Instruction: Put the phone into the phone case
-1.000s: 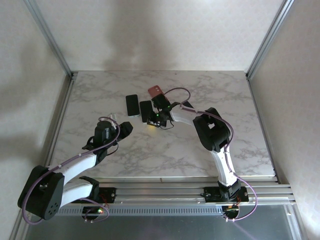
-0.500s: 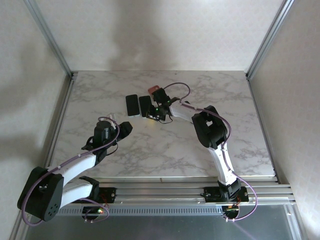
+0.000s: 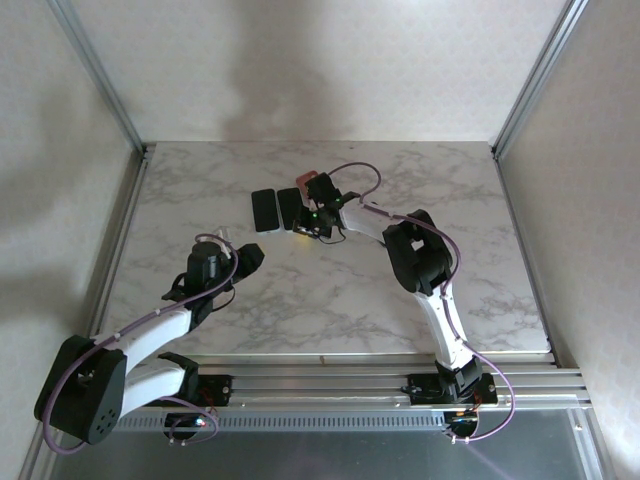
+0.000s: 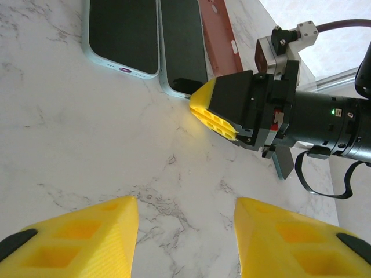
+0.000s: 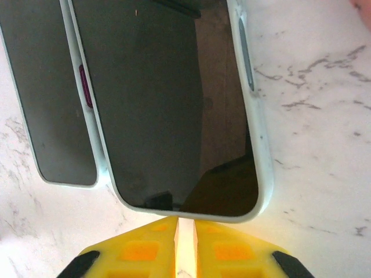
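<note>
Marble table (image 3: 400,300), right arm (image 3: 372,224) outstretched, right hand (image 5: 185,231) at phone (image 5: 162,104)

Your work surface is a white table top (image 3: 340,300) with grey marble veining. The veins show as thin dark lines in the left wrist view (image 4: 87,133) and in the right wrist view (image 5: 313,116). Along its near edge you have a pair of aluminium rails (image 3: 320,385) running side to side, with a flat grey metal panel (image 3: 330,450) just below them. A left side rail (image 3: 122,240) and a right side rail (image 3: 523,250) border the top. At the far corners a left post (image 3: 96,70) and a right post (image 3: 541,70) rise from the top. Pale, faintly patterned walls (image 3: 320,70) close the cell on three sides, and the back one carries a soft grey shadow.
</note>
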Available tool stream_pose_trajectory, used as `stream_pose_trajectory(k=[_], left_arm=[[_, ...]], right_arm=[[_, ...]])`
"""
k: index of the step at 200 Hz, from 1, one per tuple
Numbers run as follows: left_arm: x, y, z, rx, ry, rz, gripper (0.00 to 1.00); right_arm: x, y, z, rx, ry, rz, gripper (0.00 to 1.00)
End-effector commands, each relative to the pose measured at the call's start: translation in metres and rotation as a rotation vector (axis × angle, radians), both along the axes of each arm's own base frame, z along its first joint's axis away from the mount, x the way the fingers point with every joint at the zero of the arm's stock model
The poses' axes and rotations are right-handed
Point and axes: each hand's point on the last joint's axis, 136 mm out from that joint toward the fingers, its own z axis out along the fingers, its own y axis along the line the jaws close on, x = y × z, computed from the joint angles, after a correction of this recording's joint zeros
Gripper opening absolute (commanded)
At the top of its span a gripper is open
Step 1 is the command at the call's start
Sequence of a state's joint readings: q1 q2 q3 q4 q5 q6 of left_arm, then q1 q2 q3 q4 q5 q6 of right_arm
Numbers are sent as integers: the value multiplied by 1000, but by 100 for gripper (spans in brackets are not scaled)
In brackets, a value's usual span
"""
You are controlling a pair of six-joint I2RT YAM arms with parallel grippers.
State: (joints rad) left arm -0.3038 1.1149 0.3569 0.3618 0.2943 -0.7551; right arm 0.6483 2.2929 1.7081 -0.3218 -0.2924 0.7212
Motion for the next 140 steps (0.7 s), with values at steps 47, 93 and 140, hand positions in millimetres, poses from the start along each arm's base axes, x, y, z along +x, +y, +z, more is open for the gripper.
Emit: stream_pose_trajectory(k=[47,93,140], left_arm=[[2,2,0,8,-10,-3,47],[11,-3,-2,5,-11,-17,47],[18,-6,-5,17,-5,-29,47]], right_arm=[[15,-77,60,-120,-136,-78,43],[50,-110,47,-260,-151,-138,44],[83,-106,38,-296,-156,-163,44]])
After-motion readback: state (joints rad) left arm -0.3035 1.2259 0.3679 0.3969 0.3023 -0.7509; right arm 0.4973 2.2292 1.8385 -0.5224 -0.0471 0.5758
